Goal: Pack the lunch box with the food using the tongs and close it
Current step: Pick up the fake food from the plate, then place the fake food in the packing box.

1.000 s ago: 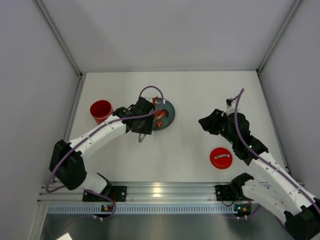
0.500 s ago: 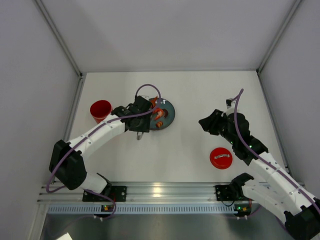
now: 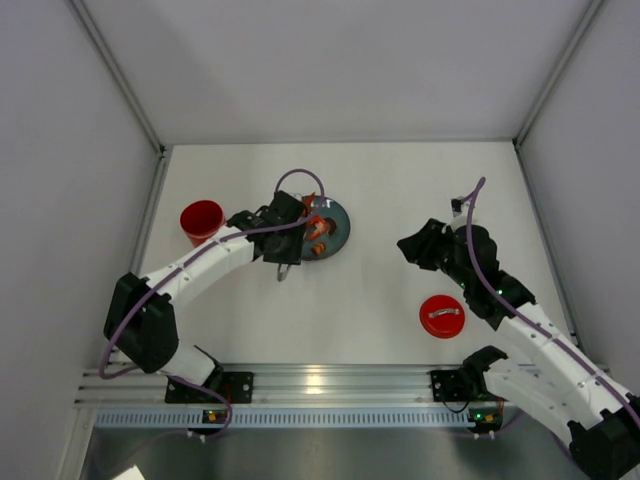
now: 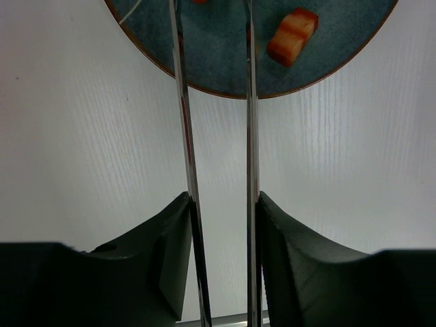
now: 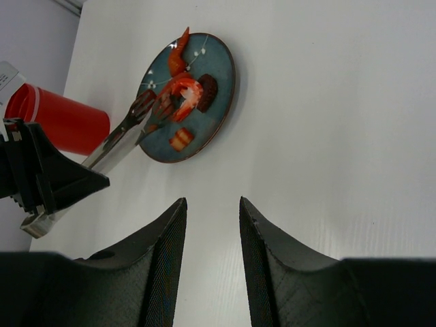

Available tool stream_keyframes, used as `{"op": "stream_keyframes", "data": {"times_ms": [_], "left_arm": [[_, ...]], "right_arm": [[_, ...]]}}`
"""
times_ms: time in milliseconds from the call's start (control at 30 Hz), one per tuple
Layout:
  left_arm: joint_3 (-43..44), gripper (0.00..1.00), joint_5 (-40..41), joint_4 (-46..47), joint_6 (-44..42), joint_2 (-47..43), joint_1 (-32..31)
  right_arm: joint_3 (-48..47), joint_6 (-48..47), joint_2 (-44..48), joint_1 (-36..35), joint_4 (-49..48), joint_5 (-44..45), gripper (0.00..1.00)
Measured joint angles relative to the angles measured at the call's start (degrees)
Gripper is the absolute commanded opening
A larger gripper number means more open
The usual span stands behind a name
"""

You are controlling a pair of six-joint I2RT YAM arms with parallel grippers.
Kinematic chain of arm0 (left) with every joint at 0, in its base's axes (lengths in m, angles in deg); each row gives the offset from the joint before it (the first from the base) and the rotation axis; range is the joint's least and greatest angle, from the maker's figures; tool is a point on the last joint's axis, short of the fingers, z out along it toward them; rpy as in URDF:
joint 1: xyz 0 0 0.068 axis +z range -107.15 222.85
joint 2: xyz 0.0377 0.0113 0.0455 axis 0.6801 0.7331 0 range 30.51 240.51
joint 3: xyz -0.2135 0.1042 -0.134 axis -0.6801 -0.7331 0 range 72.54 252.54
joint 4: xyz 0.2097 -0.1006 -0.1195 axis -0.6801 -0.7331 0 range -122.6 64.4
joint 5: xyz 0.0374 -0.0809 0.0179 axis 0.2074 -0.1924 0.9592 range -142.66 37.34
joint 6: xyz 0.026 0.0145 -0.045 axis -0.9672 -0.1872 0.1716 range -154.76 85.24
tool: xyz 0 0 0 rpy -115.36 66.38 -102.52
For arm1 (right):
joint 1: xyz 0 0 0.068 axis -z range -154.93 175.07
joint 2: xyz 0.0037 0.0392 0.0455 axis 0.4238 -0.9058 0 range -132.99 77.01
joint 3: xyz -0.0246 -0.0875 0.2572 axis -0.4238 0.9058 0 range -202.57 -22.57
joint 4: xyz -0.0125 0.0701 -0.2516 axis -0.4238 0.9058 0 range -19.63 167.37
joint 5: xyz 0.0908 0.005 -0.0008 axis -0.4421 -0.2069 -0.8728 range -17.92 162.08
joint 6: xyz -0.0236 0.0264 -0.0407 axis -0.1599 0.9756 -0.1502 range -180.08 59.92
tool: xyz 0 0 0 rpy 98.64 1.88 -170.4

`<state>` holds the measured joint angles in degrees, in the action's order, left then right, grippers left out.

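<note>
One lunch box, a red tub standing upright and uncovered, sits on the white worktop to the left of the single blue-grey plate, near it but not touching. One flat red lid lies well apart from it, close to the right arm. One pair of tongs is clenched between the fingers of the left gripper, each finger pressing on one of the two thin metal arms. The tong tips reach over the plate rim and in among the food; whether they pinch a piece cannot be told. In the right wrist view at least four pieces can be counted on the plate: an orange wedge at the far rim, a red-orange cluster, one dark sausage bit and one striped orange block nearest the rim. The cluster is too small to count further. The right gripper hovers above bare worktop with its two fingers parted and nothing between them.
</note>
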<state>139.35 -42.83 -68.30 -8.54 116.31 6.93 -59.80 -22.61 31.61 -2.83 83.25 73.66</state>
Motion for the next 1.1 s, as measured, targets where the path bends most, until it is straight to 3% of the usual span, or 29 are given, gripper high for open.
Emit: {"op": "stream_keyframes", "data": {"times_ms": [167, 367, 1100], "left_arm": [[0.00, 0.27, -0.11, 0.39, -0.33, -0.02, 0.00], [0.15, 0.17, 0.09, 0.24, -0.33, -0.46, 0.00], [5.09, 0.10, 3.61, -6.47, 1.11, -12.83, 0.09]], "right_arm": [[0.00, 0.00, -0.13, 0.00, 0.00, 0.07, 0.36], [0.00, 0.00, -0.13, 0.00, 0.00, 0.07, 0.36], [0.00, 0.04, -0.15, 0.00, -0.02, 0.00, 0.36]]}}
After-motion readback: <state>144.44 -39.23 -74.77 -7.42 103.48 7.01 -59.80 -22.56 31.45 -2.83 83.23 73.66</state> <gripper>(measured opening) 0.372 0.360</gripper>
